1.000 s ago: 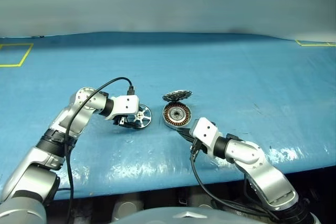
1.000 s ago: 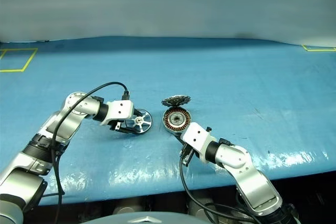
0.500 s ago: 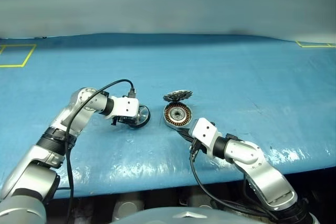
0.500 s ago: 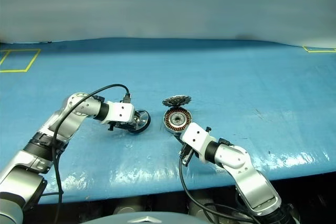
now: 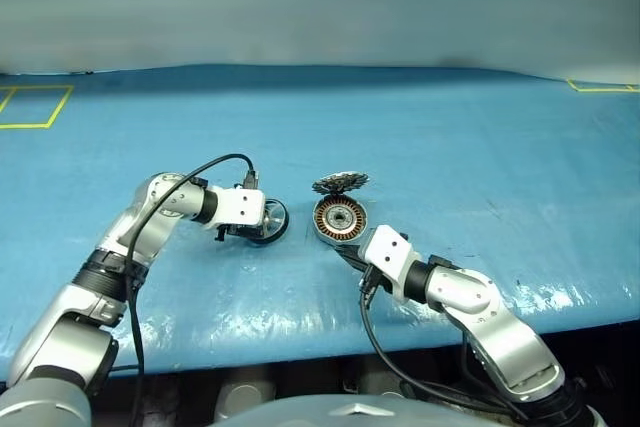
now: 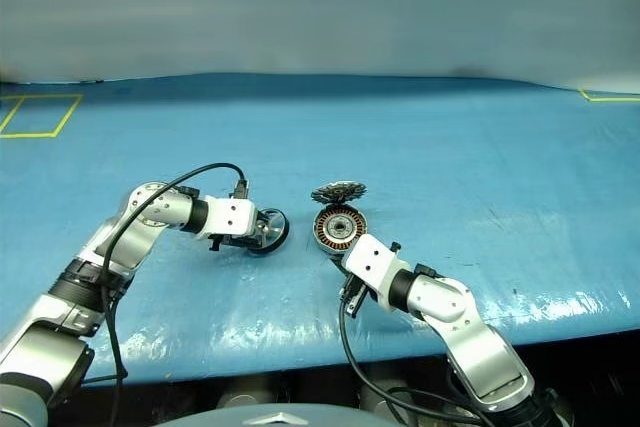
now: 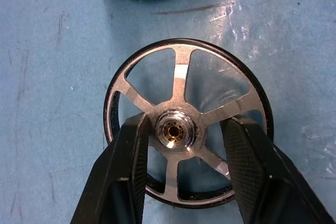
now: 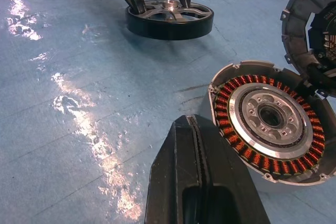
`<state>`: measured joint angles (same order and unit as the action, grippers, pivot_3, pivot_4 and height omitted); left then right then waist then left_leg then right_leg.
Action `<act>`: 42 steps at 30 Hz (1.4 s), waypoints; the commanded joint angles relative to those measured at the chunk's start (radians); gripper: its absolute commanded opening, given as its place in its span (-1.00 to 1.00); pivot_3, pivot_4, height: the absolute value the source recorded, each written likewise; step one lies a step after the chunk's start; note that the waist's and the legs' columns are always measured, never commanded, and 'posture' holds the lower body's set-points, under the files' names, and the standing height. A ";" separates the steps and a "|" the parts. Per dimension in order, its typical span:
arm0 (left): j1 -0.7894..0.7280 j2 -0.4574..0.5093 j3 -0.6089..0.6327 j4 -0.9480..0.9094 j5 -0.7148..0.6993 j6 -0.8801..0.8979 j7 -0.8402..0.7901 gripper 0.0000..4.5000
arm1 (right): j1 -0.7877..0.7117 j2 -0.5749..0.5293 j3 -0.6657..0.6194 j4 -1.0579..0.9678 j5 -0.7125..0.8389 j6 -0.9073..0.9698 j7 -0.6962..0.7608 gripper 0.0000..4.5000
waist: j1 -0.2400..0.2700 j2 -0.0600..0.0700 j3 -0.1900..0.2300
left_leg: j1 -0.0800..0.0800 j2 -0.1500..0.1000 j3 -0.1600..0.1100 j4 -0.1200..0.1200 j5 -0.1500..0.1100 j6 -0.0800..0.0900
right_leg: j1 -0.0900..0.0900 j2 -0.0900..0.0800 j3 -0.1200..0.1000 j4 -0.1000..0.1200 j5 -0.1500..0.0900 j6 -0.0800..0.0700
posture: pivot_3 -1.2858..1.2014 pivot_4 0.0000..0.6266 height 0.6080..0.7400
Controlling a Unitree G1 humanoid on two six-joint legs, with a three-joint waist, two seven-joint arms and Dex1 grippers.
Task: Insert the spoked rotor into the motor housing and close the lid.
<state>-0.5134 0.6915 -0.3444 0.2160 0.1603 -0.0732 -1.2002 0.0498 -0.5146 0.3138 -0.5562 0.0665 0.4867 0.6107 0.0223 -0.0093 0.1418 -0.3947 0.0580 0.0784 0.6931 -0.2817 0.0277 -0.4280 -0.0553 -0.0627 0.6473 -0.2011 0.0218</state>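
Observation:
The spoked rotor (image 7: 177, 132), a shiny silver wheel with a dark rim, is on the blue table left of the motor housing (image 5: 337, 219). My left gripper (image 5: 255, 229) reaches through its spokes, one black finger on each side of the hub, shut on it. The housing lies open, showing copper windings (image 8: 247, 153) around a pale centre. Its lid (image 5: 339, 183) stands up from the far rim, dark patterned face inward. My right gripper (image 8: 191, 121) is shut and holds nothing, its tips at the housing's near rim. I cannot tell whether they touch it.
A blue sheet (image 5: 450, 147) covers the table. Yellow tape marks lie at the far left (image 5: 30, 107) and far right (image 5: 600, 85) corners. Black cables (image 5: 200, 167) loop from both wrists. The table's front edge (image 5: 300, 347) runs close below the arms.
My left gripper's fingers have closed in on the rotor's hub, and the rotor has tipped from lying face up to showing more of its rim. The right arm has not moved.

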 commanded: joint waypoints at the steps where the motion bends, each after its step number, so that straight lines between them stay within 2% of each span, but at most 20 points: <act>1: 0.041 -0.010 0.014 -0.055 -0.056 0.009 -0.011 -0.20 | 0.002 0.023 -0.042 -0.040 0.054 -0.027 0.005 -1.00 | -0.002 0.000 0.000 | 0.000 0.000 0.000 0.000 0.000 0.000 | 0.000 0.000 0.000 0.000 0.000 0.000 | 0.03 -0.52 1.00; 8: 0.121 -0.069 0.150 -0.239 -0.264 0.216 0.043 -0.20 | 0.009 0.005 -0.096 -0.052 0.077 -0.023 -0.002 -1.00 | -0.006 -0.002 0.002 | -0.003 0.000 0.000 0.000 -0.001 0.001 | -0.001 0.000 0.000 -0.001 0.001 0.001 | 0.03 -0.52 1.00; 12: 0.176 -0.083 0.164 -0.378 -0.391 0.311 0.023 -0.20 | 0.016 -0.002 -0.112 -0.053 0.079 -0.020 -0.001 -1.00 | -0.009 -0.002 0.002 | -0.003 0.001 0.000 0.000 0.000 0.001 | -0.002 0.001 0.000 -0.001 0.001 0.001 | 0.03 -0.52 1.00; 15: 0.185 -0.110 0.131 -0.443 -0.416 0.338 0.040 -0.20 | 0.014 0.005 -0.115 -0.053 0.083 -0.022 -0.004 -1.00 | -0.008 -0.002 0.002 | -0.003 0.001 0.000 0.000 0.000 0.001 | -0.001 0.001 0.000 -0.001 0.000 0.001 | 0.03 -0.52 1.00; 18: 0.173 -0.148 0.091 -0.438 -0.388 0.338 0.070 -0.20 | 0.008 0.019 -0.119 -0.049 0.090 -0.024 -0.010 -1.00 | -0.006 -0.002 0.002 | -0.002 0.000 0.000 0.000 0.000 0.001 | -0.001 0.001 0.000 -0.001 0.001 0.001 | 0.03 -0.52 1.00; 26: 0.107 -0.278 0.011 -0.270 -0.251 0.254 0.217 -0.20 | 0.025 0.042 -0.120 -0.085 0.114 -0.020 -0.019 -1.00 | -0.006 -0.002 0.002 | -0.003 -0.001 -0.001 0.000 -0.001 0.001 | -0.001 0.001 0.001 -0.002 0.001 0.001 | 0.03 -0.52 1.00; 37: 0.080 -0.296 0.029 -0.237 -0.293 0.251 0.205 -0.20 | 0.100 -0.011 -0.206 -0.113 0.113 -0.018 -0.038 -1.00 | -0.007 -0.002 0.002 | -0.002 -0.001 0.000 0.000 -0.001 0.001 | -0.001 0.000 0.002 -0.002 0.001 0.002 | 0.03 -0.52 1.00; 42: 0.059 -0.327 0.024 -0.195 -0.241 0.245 0.276 -0.20 | 0.095 0.003 -0.190 -0.108 0.109 -0.018 -0.049 -1.00 | -0.007 -0.002 0.002 | -0.003 -0.001 -0.001 0.000 -0.001 0.001 | -0.001 0.000 0.002 -0.002 0.001 0.002 | 0.03 -0.52 1.00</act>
<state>-0.4309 0.3711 -0.3297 0.0232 -0.0945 0.1888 -0.9500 0.1472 -0.5146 0.1304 -0.6311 0.1674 0.4846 0.5668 0.0156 -0.0115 0.1433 -0.3973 0.0567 0.0779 0.6930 -0.2825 0.0291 -0.4290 -0.0549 -0.0608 0.6449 -0.1999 0.0236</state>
